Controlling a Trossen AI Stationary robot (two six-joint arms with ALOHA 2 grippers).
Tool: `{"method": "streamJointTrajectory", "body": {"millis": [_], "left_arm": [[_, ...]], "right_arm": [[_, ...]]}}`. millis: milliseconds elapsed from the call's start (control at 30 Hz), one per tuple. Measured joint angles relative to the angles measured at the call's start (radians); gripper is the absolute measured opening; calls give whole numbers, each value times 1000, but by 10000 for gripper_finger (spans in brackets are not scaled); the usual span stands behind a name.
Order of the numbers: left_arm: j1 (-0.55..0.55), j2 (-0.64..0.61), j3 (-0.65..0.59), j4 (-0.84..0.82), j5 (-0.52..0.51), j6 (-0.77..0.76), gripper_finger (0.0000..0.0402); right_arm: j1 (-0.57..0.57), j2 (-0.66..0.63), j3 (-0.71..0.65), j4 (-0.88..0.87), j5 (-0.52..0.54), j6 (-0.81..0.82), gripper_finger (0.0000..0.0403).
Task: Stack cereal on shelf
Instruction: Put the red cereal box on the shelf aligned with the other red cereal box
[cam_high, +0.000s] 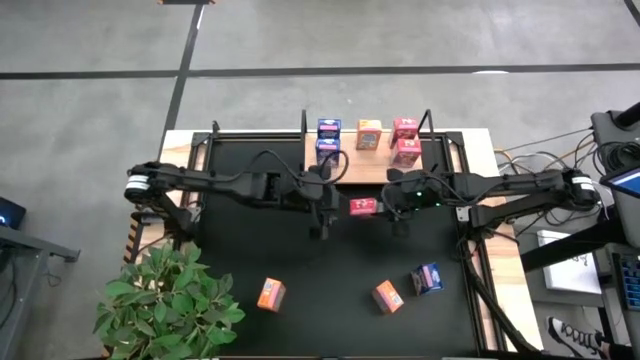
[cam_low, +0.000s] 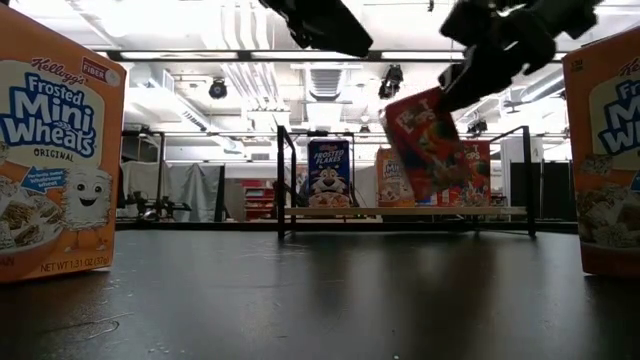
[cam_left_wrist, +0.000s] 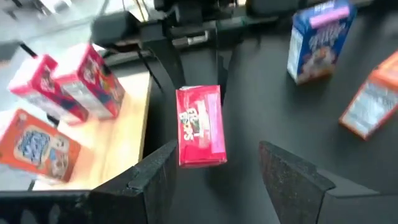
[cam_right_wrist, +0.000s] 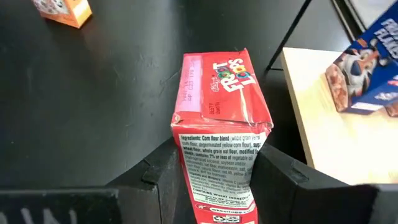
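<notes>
My right hand (cam_right_wrist: 214, 180) is gripping a red Froot Loops box (cam_right_wrist: 217, 124) by one end, fingers pressed on its two broad faces, and holding it in the air above the black desk (cam_high: 330, 270), just in front of the shelf (cam_high: 375, 165). In the low view the box is hanging tilted, one corner down, clear of the mat. My left hand (cam_left_wrist: 214, 180) is hovering close on the other side of the box with its fingers spread and nothing between them.

On the wooden shelf board two blue Frosted Flakes boxes (cam_high: 328, 135) are standing at one end, one orange box (cam_high: 369, 134) in the middle, and two red boxes (cam_high: 405, 140) at the other end, stacked or close together. Two orange Frosted Mini-Wheats boxes (cam_high: 271, 294) and one blue box (cam_high: 427, 278) are waiting on the desk nearer the front edge.

To do this step well, I judge I should level the box first, since it is sitting crooked in my grip, then carry it over to the red pair. I should be lowering it squarely, letting go only once it is resting flat, and keeping my left hand clear of the black end posts (cam_high: 304, 125).
</notes>
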Motion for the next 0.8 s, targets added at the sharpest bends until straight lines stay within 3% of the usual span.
{"method": "streamJointTrajectory", "body": {"millis": [333, 500, 800], "left_arm": [[0, -5, -248, 446, 111, -27, 204], [0, 0, -295, 515, 208, -33, 204], [5, 0, -309, 572, 215, -94, 227]], "right_arm": [[0, -277, -185, 74, -2, 58, 153], [1, -403, -256, 152, -25, 63, 151], [1, -501, -285, 163, -31, 62, 152]]}}
